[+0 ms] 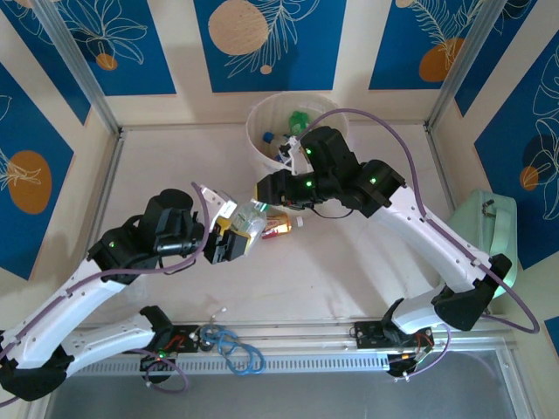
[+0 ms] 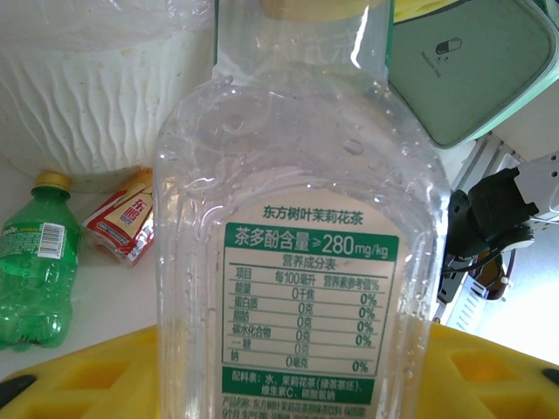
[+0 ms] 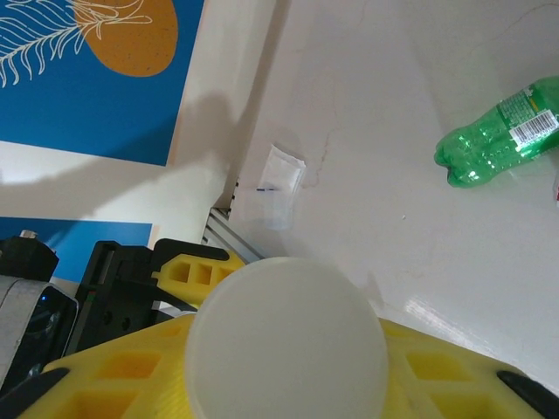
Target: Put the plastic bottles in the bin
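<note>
My left gripper (image 1: 229, 243) is opening around a clear plastic bottle (image 1: 250, 220) with a green and white label (image 2: 306, 297), held up between its yellow fingers (image 2: 79, 384). My right gripper (image 1: 269, 189) meets the bottle from the far side. Its yellow fingers (image 3: 454, 371) are closing on the bottle's round pale cap (image 3: 284, 336). A green bottle (image 2: 35, 262) (image 3: 502, 131) and an amber bottle with a red label (image 1: 279, 229) (image 2: 127, 225) lie on the table near the bin (image 1: 258, 144) (image 2: 96, 96). The bin holds several bottles, one of them green (image 1: 300, 120).
A mint-green case (image 1: 489, 231) (image 2: 476, 70) sits at the table's right edge. A small clear plastic scrap (image 3: 279, 179) lies by the aluminium rail. Blue cables (image 1: 236, 349) coil at the near edge between the arm bases. Walls close in the back and sides.
</note>
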Robot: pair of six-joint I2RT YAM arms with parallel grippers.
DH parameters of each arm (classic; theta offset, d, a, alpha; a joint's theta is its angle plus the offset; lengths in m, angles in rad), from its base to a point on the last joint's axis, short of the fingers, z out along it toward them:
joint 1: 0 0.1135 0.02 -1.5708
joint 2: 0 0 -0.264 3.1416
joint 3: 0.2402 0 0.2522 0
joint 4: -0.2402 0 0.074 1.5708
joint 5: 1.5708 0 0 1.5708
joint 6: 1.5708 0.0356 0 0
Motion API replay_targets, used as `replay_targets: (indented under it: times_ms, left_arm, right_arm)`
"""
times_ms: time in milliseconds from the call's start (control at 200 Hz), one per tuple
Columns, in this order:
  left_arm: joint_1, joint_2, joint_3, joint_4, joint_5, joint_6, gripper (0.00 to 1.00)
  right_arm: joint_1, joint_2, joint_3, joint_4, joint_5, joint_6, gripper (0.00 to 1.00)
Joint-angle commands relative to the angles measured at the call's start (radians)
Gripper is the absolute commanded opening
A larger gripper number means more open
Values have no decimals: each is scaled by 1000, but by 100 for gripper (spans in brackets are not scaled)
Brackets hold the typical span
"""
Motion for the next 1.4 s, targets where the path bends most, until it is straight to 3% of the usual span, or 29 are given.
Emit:
replay_targets:
  times_ms: [0,75,210,545,725,1070,1396]
  left_arm:
    - [-12,-15,24,34,10,23,57]
    - [-11,-13,19,38,7,16,64]
    - [-10,-15,15,51,-41,-19,100]
    - [-9,-74,17,27,-370,-136,100]
    - [2,-49,9,-126,-620,-281,100]
    - [25,6,-123,-130,-481,-372,100]
    - [42,116,-148,-62,-370,-323,100]
  right_arm:
    - [5,-15,-14,-4,11,-6,35]
    - [3,-18,-11,-4,17,-4,32]
    - [-11,-42,-11,-8,42,-5,28]
    - [-107,-204,-15,-31,143,-18,25]
    - [-164,-308,-42,-34,189,-9,25]
    - [-217,-417,-93,-71,215,1,25]
    - [-333,-244,77,-59,156,-40,25]
